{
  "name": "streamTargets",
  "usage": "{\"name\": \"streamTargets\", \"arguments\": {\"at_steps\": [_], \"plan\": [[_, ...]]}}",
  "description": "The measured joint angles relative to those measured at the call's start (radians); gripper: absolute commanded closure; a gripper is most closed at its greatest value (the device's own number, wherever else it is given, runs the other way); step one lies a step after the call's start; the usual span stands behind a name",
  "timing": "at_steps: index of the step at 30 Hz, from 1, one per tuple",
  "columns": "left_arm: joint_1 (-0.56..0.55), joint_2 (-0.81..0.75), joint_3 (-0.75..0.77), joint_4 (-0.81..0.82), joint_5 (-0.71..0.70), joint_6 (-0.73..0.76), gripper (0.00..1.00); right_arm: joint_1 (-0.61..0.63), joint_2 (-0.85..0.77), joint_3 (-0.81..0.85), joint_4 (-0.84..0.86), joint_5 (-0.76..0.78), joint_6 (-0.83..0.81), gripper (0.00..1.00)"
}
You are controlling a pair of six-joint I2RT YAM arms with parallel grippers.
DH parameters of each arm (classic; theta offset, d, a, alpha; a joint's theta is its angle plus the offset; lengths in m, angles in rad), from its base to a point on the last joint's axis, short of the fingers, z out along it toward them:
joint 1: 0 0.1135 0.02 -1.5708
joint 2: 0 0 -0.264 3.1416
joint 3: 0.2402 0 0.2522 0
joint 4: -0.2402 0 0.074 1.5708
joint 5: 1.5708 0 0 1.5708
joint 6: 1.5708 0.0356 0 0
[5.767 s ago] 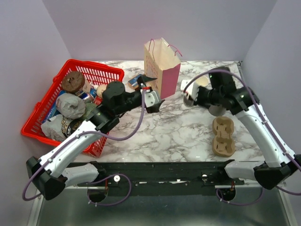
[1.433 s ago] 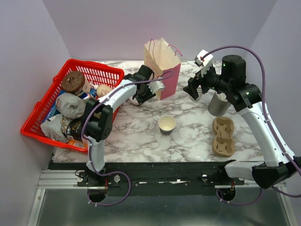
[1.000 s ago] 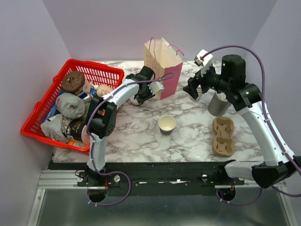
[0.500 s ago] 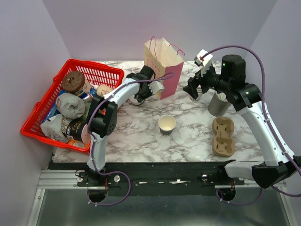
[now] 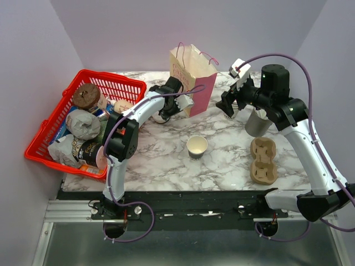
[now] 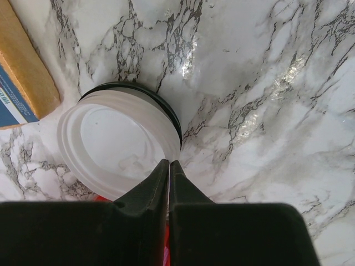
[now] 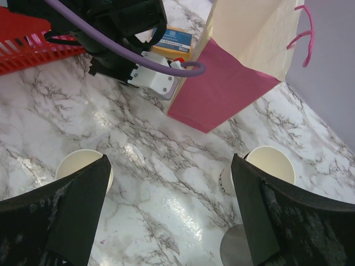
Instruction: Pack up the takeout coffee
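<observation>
Left claw (image 6: 169, 164) pinches rim of white lid (image 6: 119, 141) lying flat on surface (image 5: 166, 158), presumably to cap the takeout coffee cup (image 5: 197, 147), which stands open mid-surface. Right claw (image 7: 171, 172) spread wide, hovering near pink bag (image 5: 192, 77).

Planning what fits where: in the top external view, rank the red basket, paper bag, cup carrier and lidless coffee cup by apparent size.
1. red basket
2. paper bag
3. cup carrier
4. coffee cup
The bag stands tall, nearer the camera, so its lead over the carrier is unsure.
</observation>
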Motion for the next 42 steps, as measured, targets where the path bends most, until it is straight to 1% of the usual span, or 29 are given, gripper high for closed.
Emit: {"name": "streamTargets", "arguments": {"at_steps": [1, 3, 9, 20, 21, 22, 23, 25, 32, 42], "plan": [[0.0, 0.0, 0.0, 0.0, 0.0, -0.001, 0.97, 0.0, 0.0, 0.0, 0.0, 0.0, 0.0, 0.02], [0.001, 0.0, 0.0, -0.001, 0.0, -0.001, 1.0, 0.0, 0.0, 0.0, 0.0, 0.0, 0.0, 0.02], [0.004, 0.0, 0.002, -0.006, 0.0, -0.003, 1.0, 0.0, 0.0, 0.0, 0.0, 0.0, -0.001, 0.02], [0.007, -0.004, 0.076, -0.069, 0.024, -0.033, 1.0, 0.0, 0.0, -0.014, 0.0, 0.0, -0.001, 0.02], [0.008, -0.006, 0.083, -0.072, 0.032, -0.042, 0.98, 0.0, 0.0, -0.017, 0.0, -0.001, -0.001, 0.02], [0.009, -0.011, 0.083, -0.072, 0.036, -0.047, 0.75, 0.0, 0.0, -0.02, 0.0, -0.001, -0.001, 0.02], [0.01, -0.018, 0.083, -0.074, 0.038, -0.049, 0.68, 0.0, 0.0, -0.023, 0.0, -0.002, -0.002, 0.02], [0.01, -0.027, 0.079, -0.067, 0.038, -0.054, 0.61, 0.0, 0.0, -0.026, 0.0, -0.005, -0.001, 0.02], [0.011, -0.032, 0.053, -0.054, 0.031, -0.041, 0.59, 0.0, -0.001, -0.029, 0.0, -0.011, -0.002, 0.02], [0.013, 0.006, 0.053, -0.051, 0.03, -0.04, 0.62, 0.0, -0.005, -0.04, 0.0, -0.011, -0.001, 0.02]]}}
